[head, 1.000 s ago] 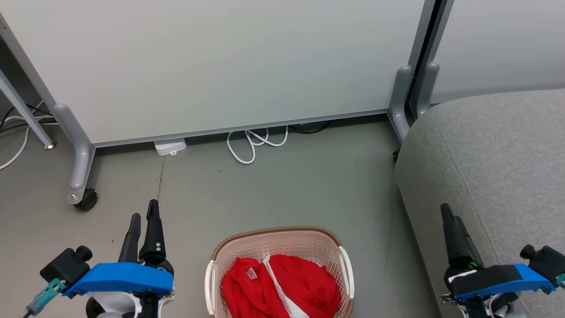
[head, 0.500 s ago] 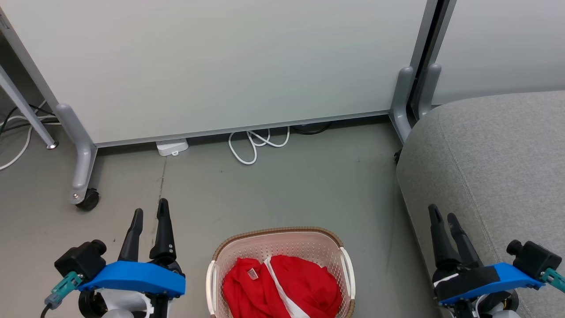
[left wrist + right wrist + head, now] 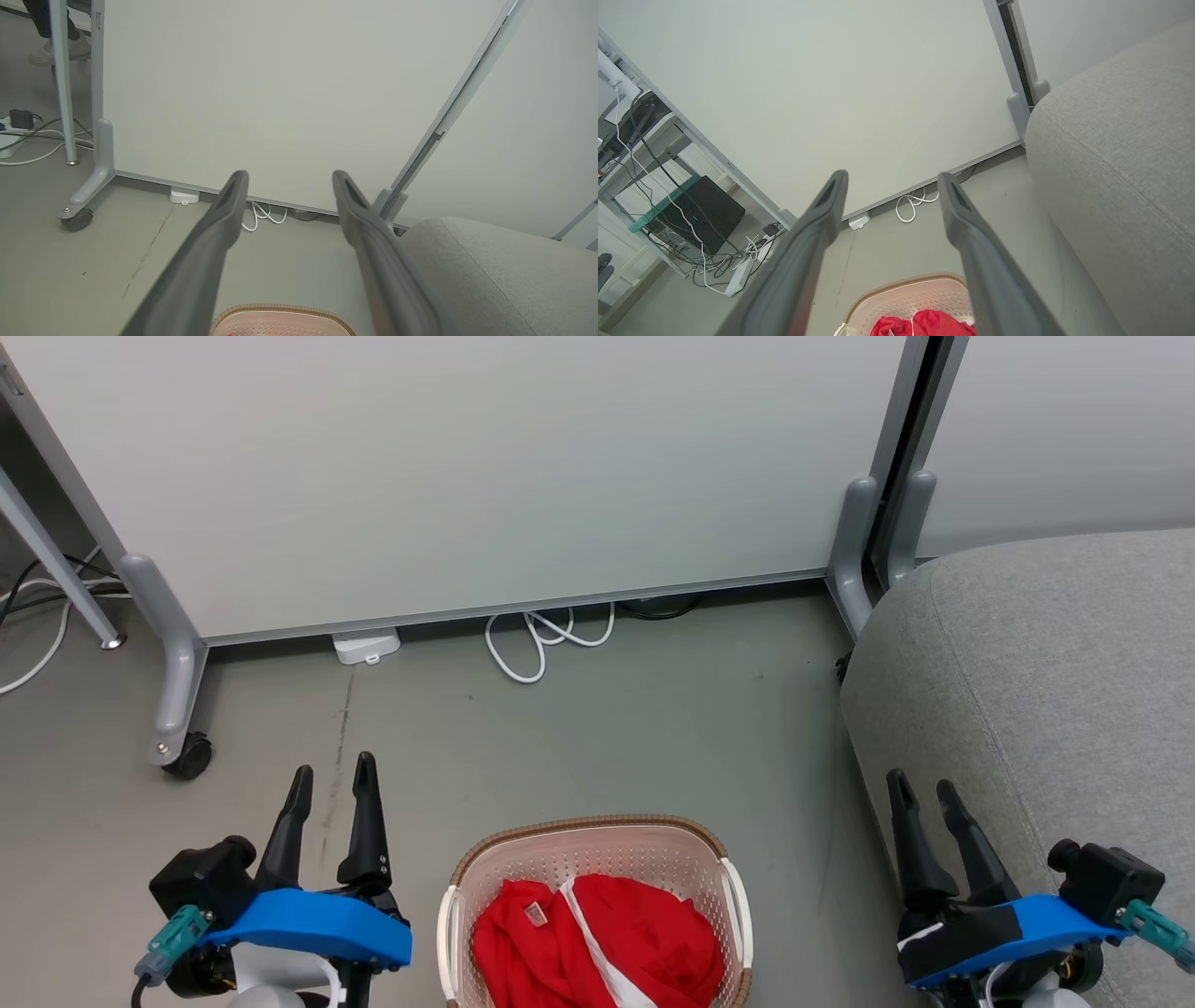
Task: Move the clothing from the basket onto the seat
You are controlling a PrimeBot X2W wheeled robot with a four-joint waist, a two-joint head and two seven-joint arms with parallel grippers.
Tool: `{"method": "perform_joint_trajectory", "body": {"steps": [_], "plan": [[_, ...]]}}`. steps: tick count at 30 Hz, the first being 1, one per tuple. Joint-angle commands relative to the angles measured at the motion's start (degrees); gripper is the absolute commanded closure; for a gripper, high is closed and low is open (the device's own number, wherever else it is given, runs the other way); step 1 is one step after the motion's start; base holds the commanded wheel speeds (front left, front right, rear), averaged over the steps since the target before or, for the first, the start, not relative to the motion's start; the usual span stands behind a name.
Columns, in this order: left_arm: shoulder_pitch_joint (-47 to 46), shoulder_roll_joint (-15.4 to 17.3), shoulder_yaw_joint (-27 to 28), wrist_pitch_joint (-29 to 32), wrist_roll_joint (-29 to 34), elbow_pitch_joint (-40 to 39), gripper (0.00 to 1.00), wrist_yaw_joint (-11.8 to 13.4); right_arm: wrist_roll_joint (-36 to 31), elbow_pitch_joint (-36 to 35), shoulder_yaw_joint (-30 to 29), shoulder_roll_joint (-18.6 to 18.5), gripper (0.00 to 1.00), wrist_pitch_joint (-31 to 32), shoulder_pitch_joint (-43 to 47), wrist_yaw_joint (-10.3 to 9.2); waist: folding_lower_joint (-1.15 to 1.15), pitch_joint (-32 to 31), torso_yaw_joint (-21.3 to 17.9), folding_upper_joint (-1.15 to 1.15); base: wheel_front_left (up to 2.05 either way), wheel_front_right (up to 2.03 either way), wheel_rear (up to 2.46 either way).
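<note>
My left gripper [image 3: 333, 765] has its two dark fingers spread wide with nothing between them, and through the gap in its wrist view I see bare floor [image 3: 607, 737] and the foot of a white partition panel [image 3: 467, 476]. My right gripper [image 3: 920, 780] is spread just as wide and is also empty. Both pairs of fingers point away from me toward that panel. Just inside the left fingers, to their right and nearer my body than their tips, sits the basket [image 3: 588, 823], with its brown rim rising between the two grippers. The clothing [image 3: 597, 943] lies heaped inside it, bright red with a white stripe running across and a small tag near the left fold, and neither gripper touches it. From the right wrist the red heap shows low between that gripper's fingers. Immediately right of the right fingers is the seat [image 3: 1055, 663], whose rounded grey corner runs alongside them; I cannot tell whether they brush the fabric. Beyond the fingertips, at the panel's foot, lie a looped white cable [image 3: 537, 649] and a small white box [image 3: 366, 645]. Ahead of the left fingers and to their left, a caster wheel [image 3: 187, 758] carries the panel's grey leg.
</note>
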Motion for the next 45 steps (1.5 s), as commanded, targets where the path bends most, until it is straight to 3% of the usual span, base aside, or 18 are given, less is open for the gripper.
{"method": "perform_joint_trajectory", "body": {"steps": [1,22,45], "plan": [[-1.36,0.44,-0.25,-0.59,1.66,-0.61,0.0,0.25,-1.71,-0.58,0.22,-0.45,0.0,-0.49,-1.11,0.11,0.0,0.04,0.01,0.0,0.0,0.0,0.0],[-1.76,0.65,-2.31,-3.45,12.79,-0.05,0.0,0.16,-12.56,-0.61,1.97,-0.53,0.0,-3.38,-1.36,0.12,0.0,0.49,0.27,0.0,0.0,0.0,0.0],[-2.05,-0.54,-1.61,-5.96,20.21,2.75,0.0,-2.05,-21.76,-0.35,3.19,-0.58,0.0,-5.89,-1.52,0.13,0.0,0.67,0.55,0.0,0.0,0.0,0.0]]}}
